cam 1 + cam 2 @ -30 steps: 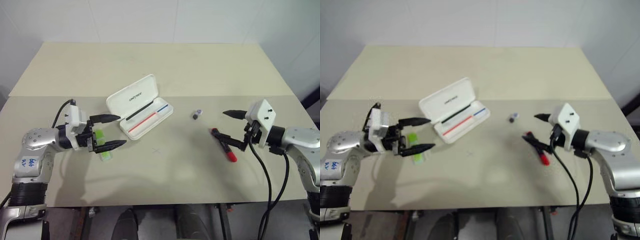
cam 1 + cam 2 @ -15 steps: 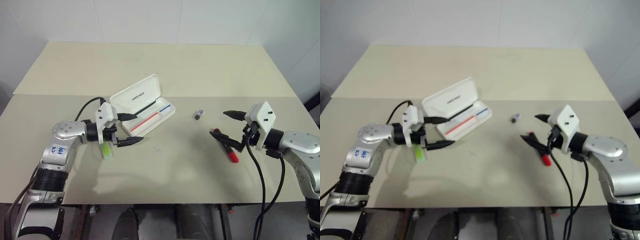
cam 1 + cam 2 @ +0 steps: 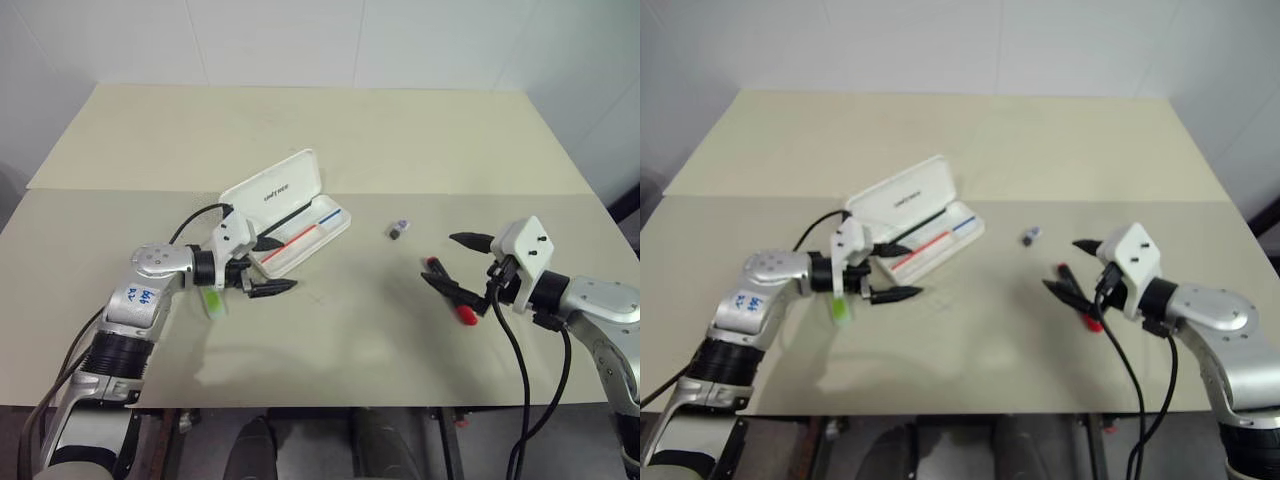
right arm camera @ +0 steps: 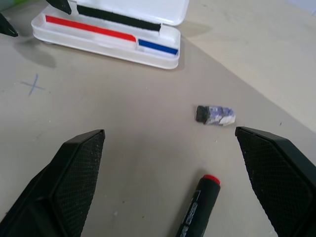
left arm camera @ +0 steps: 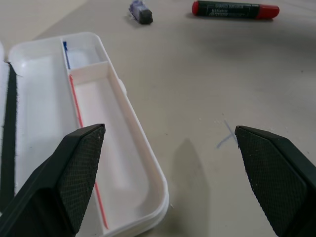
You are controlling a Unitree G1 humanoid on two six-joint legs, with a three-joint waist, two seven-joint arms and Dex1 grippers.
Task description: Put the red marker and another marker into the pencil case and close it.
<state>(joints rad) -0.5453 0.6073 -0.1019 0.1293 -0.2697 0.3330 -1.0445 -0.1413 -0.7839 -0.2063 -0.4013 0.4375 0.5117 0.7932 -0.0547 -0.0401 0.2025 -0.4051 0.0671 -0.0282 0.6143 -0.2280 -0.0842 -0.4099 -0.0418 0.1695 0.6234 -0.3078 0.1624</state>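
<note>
Left eye view showed the left tool [image 3: 272, 266] released, its two black fingers spread wide and holding nothing, hovering over the beige tabletop [image 3: 330, 140]. The pencil case [image 3: 287, 212] lay open just beyond that tool, its upper finger reaching over the near end of the tray while the lower finger pointed out over bare tabletop beside it. The lid stood tilted back on the far side of the tray, with small dark lettering on it; thin red, blue and black lines showed inside. The lime-green marker [image 3: 212, 301] lay flat on the tabletop behind the left tool's fingers, under its wrist, apart from the case and not gripped.

The right tool [image 3: 455, 264] was also released, fingers wide apart and empty. The red marker [image 3: 453, 298] lay flat on the tabletop beneath that tool's lower finger, which crossed over it; whether the finger touched it could not be told. In the right wrist view the marker's red-tipped end [image 4: 207, 190] sat between the two spread fingers, free of both. A small grey and purple bit [image 3: 397, 229] rested on the tabletop ahead of the right tool, between it and the pencil case, well apart from both markers.
</note>
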